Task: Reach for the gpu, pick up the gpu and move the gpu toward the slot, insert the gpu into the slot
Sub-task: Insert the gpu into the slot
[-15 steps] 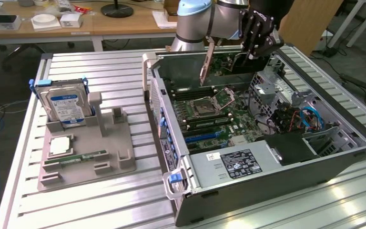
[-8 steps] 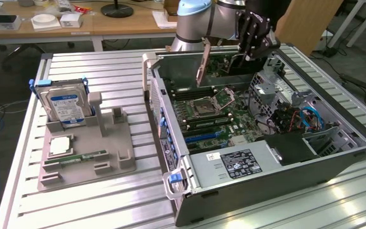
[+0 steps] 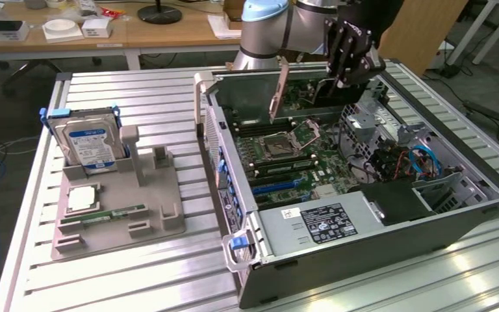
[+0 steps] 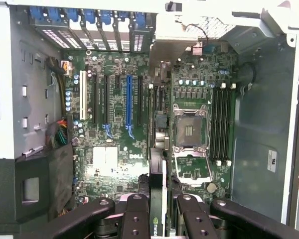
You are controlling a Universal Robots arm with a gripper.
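Observation:
My gripper (image 3: pixel 343 78) hangs over the far end of the open computer case (image 3: pixel 457 218) and is shut on the gpu (image 3: pixel 326 95), a dark card held on edge above the motherboard (image 3: pixel 319 162). In the wrist view the gpu (image 4: pixel 157 149) runs edge-on from between my fingers (image 4: pixel 134 214) toward the case's rear brackets. My gripper (image 4: pixel 157 211) clamps its near end. The long blue slot (image 4: pixel 128 99) lies just beside the card's line, with black slots closer to it. In the exterior view blue slots (image 3: pixel 275 185) sit nearer the case's rear, away from the card.
A CPU socket (image 4: pixel 189 129) and memory slots (image 4: pixel 222 124) lie beside the card. The power supply (image 3: pixel 319 224) fills the case's near corner. On the exterior view's left, a grey holder (image 3: pixel 158 195) carries a blue-labelled hard drive (image 3: pixel 89 143), a chip (image 3: pixel 82 197) and a memory stick (image 3: pixel 115 213).

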